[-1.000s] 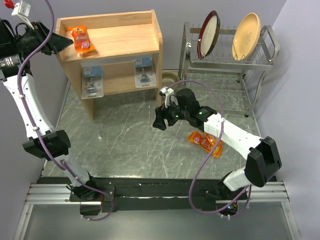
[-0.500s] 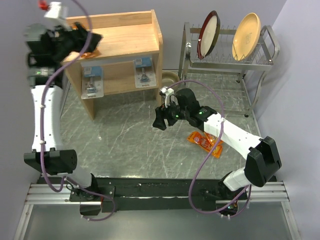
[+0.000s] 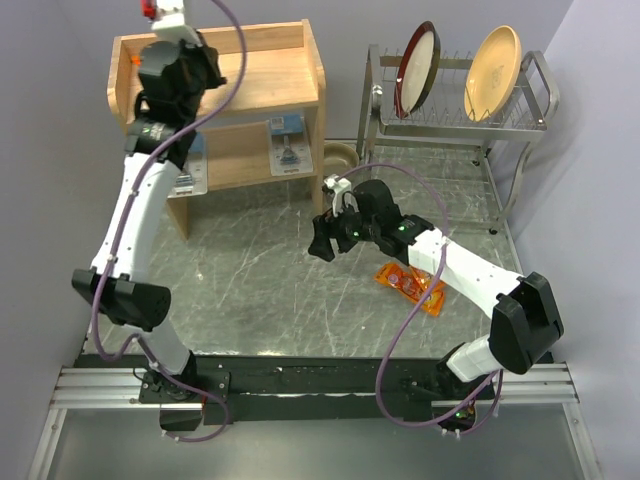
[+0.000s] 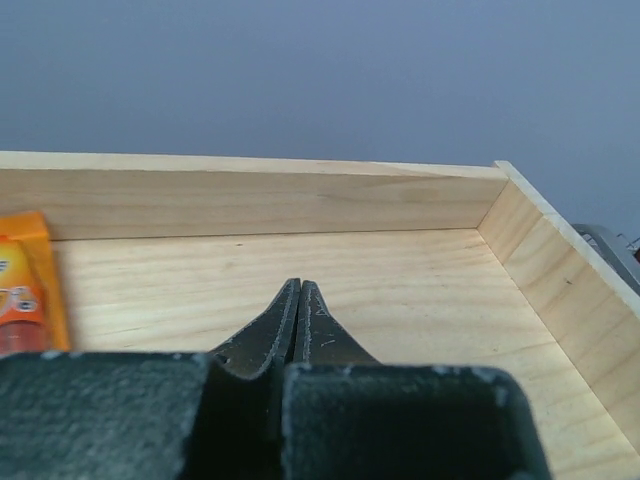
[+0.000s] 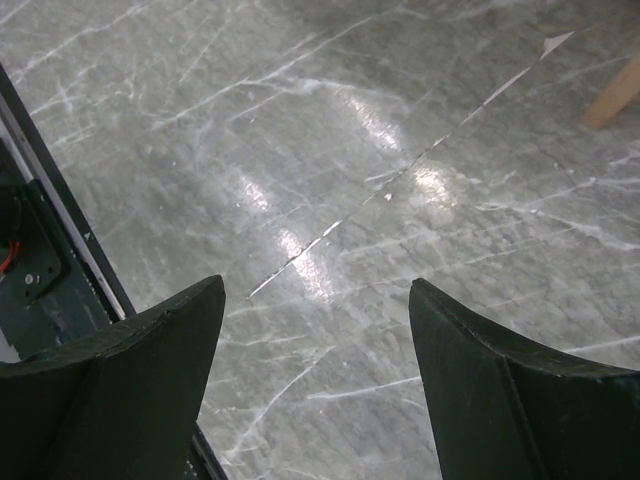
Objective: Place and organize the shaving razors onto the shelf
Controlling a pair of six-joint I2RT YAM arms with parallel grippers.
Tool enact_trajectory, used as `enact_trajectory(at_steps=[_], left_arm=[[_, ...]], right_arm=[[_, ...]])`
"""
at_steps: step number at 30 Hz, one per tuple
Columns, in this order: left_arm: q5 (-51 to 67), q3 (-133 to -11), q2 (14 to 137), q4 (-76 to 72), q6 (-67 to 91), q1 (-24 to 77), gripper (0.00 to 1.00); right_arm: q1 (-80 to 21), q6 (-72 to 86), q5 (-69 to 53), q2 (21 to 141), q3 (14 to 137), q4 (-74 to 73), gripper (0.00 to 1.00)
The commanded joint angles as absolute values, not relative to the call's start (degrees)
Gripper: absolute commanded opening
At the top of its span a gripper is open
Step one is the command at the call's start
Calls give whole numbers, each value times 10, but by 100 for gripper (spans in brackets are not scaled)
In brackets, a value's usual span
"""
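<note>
Shelf [image 3: 290, 90]: far left on the table [image 3: 250, 290], with the dish rack [image 3: 455, 125] to its right.
Top tier: razor pack [image 4: 25, 285] at the left end, and the left gripper [image 4: 299, 292] just right of it.
Lower tier: second pack [image 3: 287, 150] at the right end.
Table: third pack [image 3: 405, 283] right of centre, with the right gripper [image 3: 322, 243] to its left.

Matching kit on both sides here: the left arm [image 3: 135, 215] and right arm [image 3: 470, 275] are built from glossy white tube links set between chunky matte-black joint housings. A thin purple cable [image 3: 393, 348] runs along each one in slack loops. The left wrist carries a small white mount [image 3: 165, 12] with a red tab. The left gripper [image 4: 298, 290] has dark, tapered fingers flecked with pale scuffs. The right gripper [image 5: 315, 300] has the same dark, matte, curved fingers.
</note>
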State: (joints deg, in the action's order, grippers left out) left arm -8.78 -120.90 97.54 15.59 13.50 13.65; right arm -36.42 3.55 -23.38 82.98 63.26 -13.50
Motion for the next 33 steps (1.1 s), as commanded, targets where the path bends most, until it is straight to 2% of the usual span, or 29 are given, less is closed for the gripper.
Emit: enact_trajectory(at_steps=[1, 6, 11, 26, 33], left_arm=[[-192, -1245, 999, 106, 97, 182, 1], [-363, -1233, 1020, 57, 48, 246, 1], [-423, -1201, 1020, 37, 19, 252, 1], [-373, -1088, 931, 104, 85, 147, 1], [-311, -1046, 910, 69, 68, 137, 1]], right_arm=[[-353, 37, -231, 818, 635, -108, 81], [-346, 40, -235, 827, 641, -112, 82], [-334, 45, -236, 829, 642, -112, 82], [-330, 54, -243, 867, 674, -136, 82], [-330, 62, -243, 880, 683, -139, 82]])
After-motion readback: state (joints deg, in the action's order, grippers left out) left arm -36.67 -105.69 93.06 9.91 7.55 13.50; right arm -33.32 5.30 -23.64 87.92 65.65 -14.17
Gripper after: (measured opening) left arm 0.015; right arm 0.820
